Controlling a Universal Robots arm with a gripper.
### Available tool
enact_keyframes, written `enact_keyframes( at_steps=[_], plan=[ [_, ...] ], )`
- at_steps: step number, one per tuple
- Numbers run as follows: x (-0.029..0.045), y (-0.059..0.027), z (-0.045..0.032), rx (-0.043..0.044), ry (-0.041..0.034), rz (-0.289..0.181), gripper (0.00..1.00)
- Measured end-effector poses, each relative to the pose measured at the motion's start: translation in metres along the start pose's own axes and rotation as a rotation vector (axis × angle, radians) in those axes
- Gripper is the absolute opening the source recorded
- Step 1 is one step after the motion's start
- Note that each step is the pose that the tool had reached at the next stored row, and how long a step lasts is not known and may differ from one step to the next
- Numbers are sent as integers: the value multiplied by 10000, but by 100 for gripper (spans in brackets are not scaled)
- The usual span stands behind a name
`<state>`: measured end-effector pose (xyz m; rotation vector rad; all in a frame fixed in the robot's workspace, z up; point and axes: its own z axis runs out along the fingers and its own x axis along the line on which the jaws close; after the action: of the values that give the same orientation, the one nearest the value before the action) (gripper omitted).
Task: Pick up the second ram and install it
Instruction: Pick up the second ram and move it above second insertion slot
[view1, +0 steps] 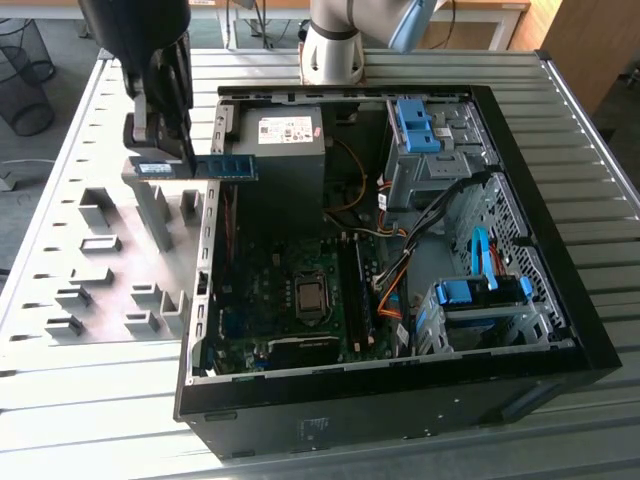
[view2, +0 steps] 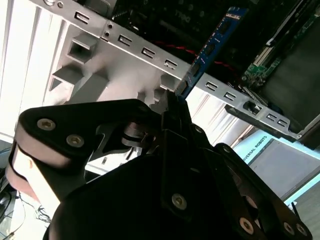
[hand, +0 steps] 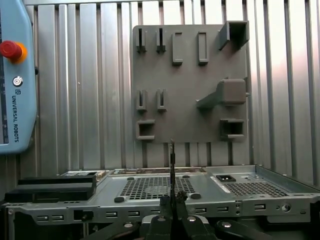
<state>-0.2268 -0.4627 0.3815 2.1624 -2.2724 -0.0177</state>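
Now, in the exterior view your gripper (view1: 168, 150) grips the ram (view1: 232, 167), held level over the case (view1: 205, 260) wall at the exterior view's left. In the second wrist view the ram (view2: 212, 47) juts from the closed fingers (view2: 173, 109). In the first wrist view it shows edge-on before the grey plate (hand: 190, 65).

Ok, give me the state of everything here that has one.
gripper: shut on the second ram, raised beside the case.
second ram: gripped near its middle, held level in the air, not yet seated.
computer case: lying on its side, side panel off, inside exposed.
fixture plate: lying flat on the table beside the case.
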Motion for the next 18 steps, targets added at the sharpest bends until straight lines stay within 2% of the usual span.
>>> enact_keyframes(
  at_steps=[3, 6, 18],
  plan=[
    [-4, -79, 3, 0, 0, 0, 14],
    [-6, -110, 4, 0, 0, 0, 14],
    [-6, -118, 5, 0, 0, 0, 14]
  ],
)
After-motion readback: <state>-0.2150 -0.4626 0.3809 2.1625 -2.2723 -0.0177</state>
